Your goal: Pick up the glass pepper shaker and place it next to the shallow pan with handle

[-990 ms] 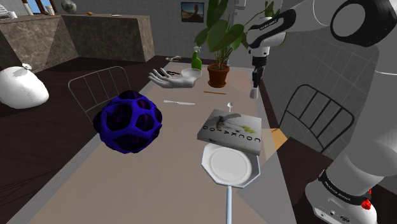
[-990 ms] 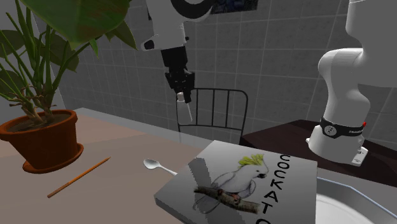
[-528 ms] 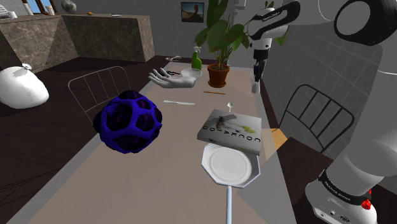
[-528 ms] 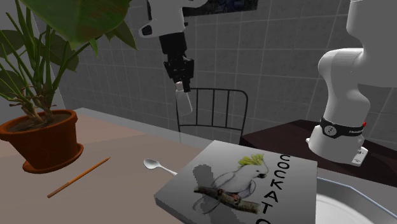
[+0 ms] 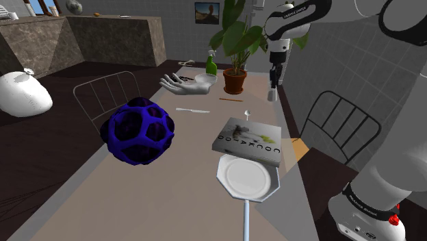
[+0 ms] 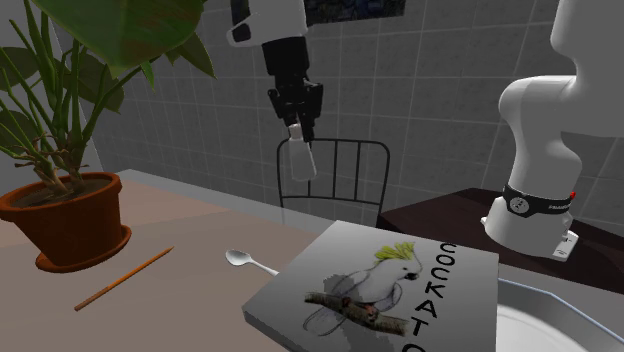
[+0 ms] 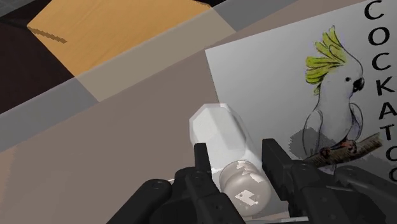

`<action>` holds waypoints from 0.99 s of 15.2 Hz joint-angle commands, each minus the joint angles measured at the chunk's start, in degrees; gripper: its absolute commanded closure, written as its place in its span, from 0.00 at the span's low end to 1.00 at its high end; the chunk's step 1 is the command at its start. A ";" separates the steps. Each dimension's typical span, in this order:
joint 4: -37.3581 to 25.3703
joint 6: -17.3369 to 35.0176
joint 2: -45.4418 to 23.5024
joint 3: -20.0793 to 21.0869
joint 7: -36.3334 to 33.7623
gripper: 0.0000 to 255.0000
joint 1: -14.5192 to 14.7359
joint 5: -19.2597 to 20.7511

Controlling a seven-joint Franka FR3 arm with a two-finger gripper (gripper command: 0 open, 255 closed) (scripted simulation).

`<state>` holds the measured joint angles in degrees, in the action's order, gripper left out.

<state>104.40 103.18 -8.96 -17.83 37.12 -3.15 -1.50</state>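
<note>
The pepper shaker (image 6: pixel 300 158) is a small pale, see-through bottle with a silvery cap. It hangs in the air over the far end of the table, and my black gripper (image 6: pixel 296 125) is shut on its cap end. In the shoulder view the shaker (image 5: pixel 272 94) dangles below the gripper (image 5: pixel 274 81), to the right of the plant pot. The wrist view shows the fingers clasping the shaker (image 7: pixel 222 137) at the gripper (image 7: pixel 234 153), above the table beside the cockatoo book (image 7: pixel 331 108). The shallow white pan (image 5: pixel 246 179) with its long handle lies near the table's front, touching the book (image 5: pixel 248 140).
A potted plant (image 5: pixel 235 81), a green bottle (image 5: pixel 211 65) and a white hand sculpture (image 5: pixel 183 85) stand at the far end. A spoon (image 6: pixel 248 261) and a pencil (image 6: pixel 123 278) lie near the book. A blue lattice ball (image 5: pixel 138 130) sits on the shoulder view's left. A wire chair (image 6: pixel 335 175) stands behind the table.
The arm has lifted the held shaker higher and carried it a little toward the second exterior view's right. The grip has stayed shut.
</note>
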 commanded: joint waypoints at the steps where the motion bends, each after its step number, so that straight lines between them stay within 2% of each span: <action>1: 4.54 0.94 3.78 0.88 -2.76 1.00 1.62 0.84; 8: 14.41 2.74 12.13 5.23 -12.16 1.00 6.31 1.50; 15: 21.01 3.76 17.97 10.56 -21.53 1.00 10.72 0.23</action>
<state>124.58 106.68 8.40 -8.17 17.18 6.84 -0.94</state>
